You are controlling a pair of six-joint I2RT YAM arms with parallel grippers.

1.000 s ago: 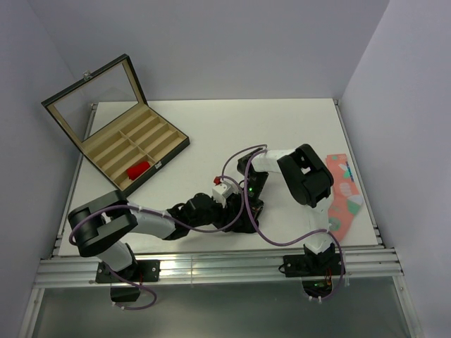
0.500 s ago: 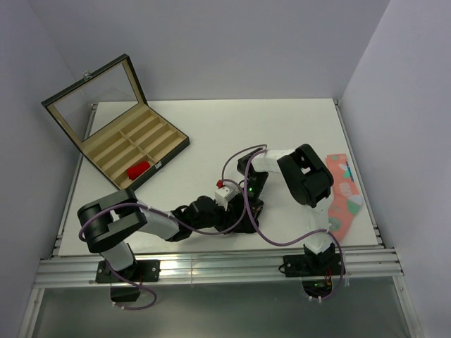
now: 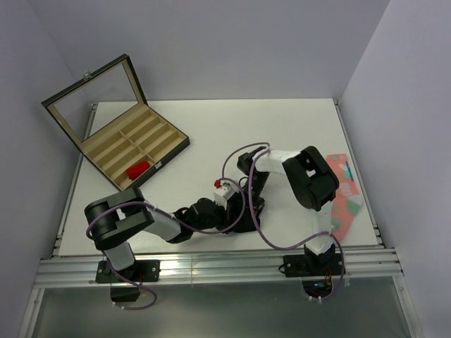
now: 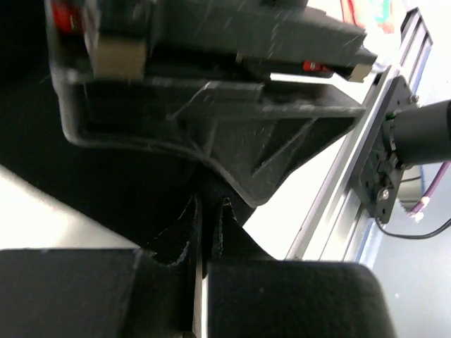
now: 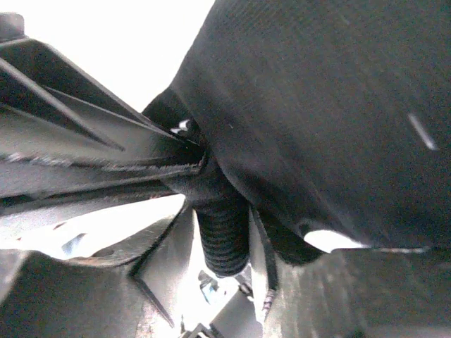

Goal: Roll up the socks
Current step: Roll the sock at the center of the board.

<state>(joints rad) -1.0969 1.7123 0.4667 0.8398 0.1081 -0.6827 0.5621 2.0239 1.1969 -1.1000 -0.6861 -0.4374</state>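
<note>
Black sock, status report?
Left gripper jaws shut, pinching black sock. Right gripper around its ribbed fold, grip unclear. Arms crowd each other. Pink sock lies clear.

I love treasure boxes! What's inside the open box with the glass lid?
A small red bundle, perhaps a rolled sock, lies in a near slot of the box. The other slots look bare, though dividers and walls hide some corners.

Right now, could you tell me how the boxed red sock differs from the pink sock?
The red sock sits bunched in a box compartment, while the pink sock lies flat on the table. The red sock looks plain; the pink sock has green and white patches. Neither is held.
</note>
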